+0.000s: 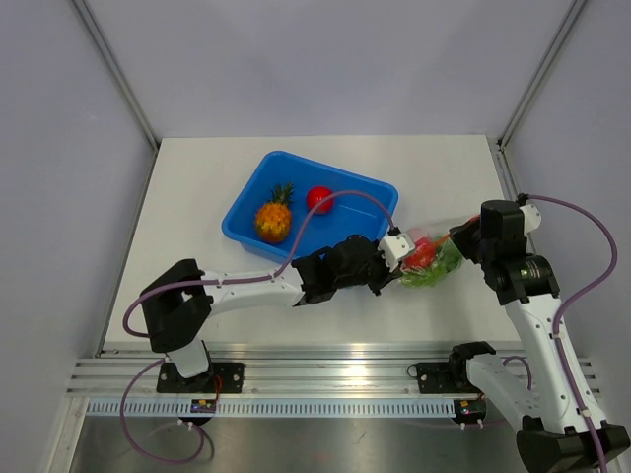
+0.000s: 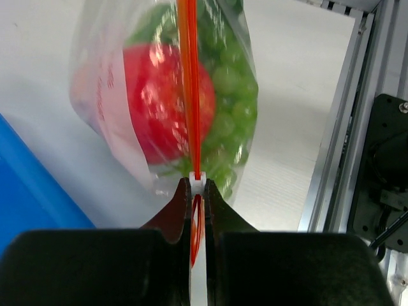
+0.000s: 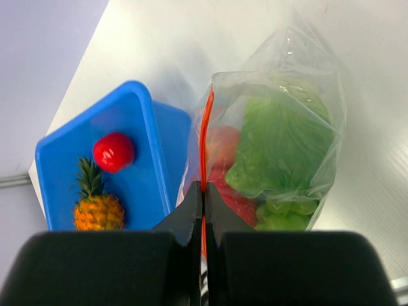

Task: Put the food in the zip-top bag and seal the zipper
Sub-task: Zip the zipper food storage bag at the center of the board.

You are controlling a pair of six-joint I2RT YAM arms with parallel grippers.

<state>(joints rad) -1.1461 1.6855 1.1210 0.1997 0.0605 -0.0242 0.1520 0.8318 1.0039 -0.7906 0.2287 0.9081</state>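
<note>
The left gripper (image 2: 196,186) has its fingers pressed tight on one end of the zipper (image 2: 189,95), and the right gripper (image 3: 203,190) pinches the other end. Between them, the zip-top bag (image 3: 287,127) holds a red fruit (image 2: 159,102) and cabbage (image 3: 280,140), just right of the blue tub (image 1: 245,225). In the tub lie the pineapple (image 1: 273,219) and a round red fruit (image 1: 318,198).

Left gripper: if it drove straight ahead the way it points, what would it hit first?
The left gripper, shut on the zipper, would press straight into the zip-top bag, probably against the red fruit inside; depth is unclear.
</note>
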